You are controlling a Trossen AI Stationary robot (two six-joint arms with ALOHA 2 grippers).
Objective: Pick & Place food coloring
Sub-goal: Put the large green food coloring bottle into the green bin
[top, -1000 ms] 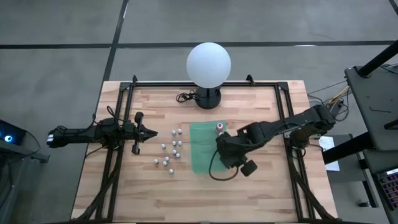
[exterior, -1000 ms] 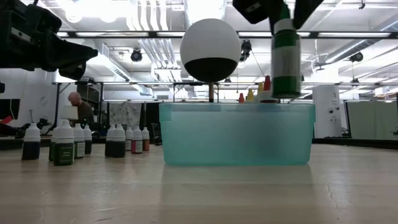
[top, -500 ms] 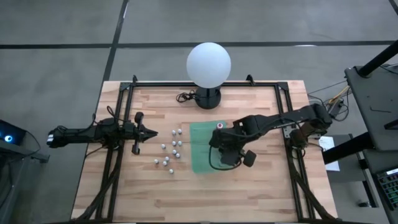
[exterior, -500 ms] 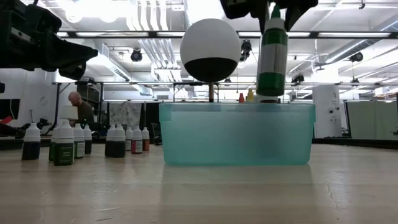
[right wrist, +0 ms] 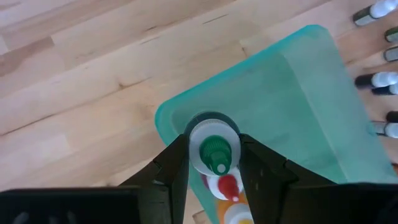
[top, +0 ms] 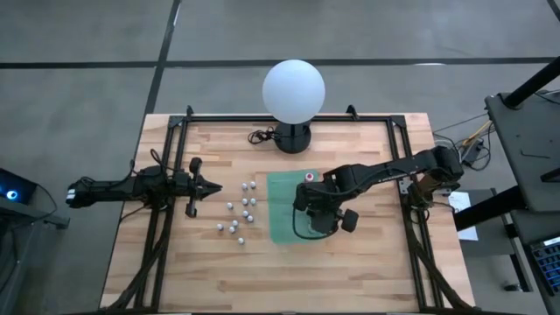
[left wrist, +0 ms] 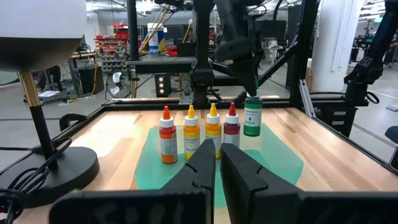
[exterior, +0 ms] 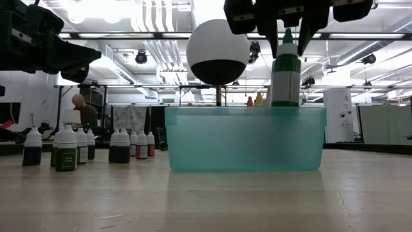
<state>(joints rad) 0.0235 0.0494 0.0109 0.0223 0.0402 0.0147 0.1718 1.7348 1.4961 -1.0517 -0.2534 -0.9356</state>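
Two arms: both are reaching in over the wooden surface (top: pixel 367 254), one from each side.
Surface: it is carrying a white globe lamp (top: pixel 293 90) at its far edge.
Bin: a translucent teal bin (exterior: pixel 244 138) is sitting mid-surface, in front of the lamp.
Right gripper: the right gripper (right wrist: pixel 214 163) is hanging over the bin, with its fingers pinching the cap end of the green-topped bottle (exterior: pixel 285 71).
Left gripper: the left gripper (top: pixel 214 186) is waiting closed and empty above the surface, left of the loose bottles and pointing toward the bin.
Green-topped bottle: it is standing upright in the gripper, with its base dipping just below the bin's rim, next to the red one at the end of the row.
Row in bin: four bottles (left wrist: pixel 198 130) with orange, yellow, yellow and red tips are standing upright side by side.
Loose bottles: about ten small white-capped bottles (top: pixel 238 213) are clustering on the surface between the left gripper and the bin.
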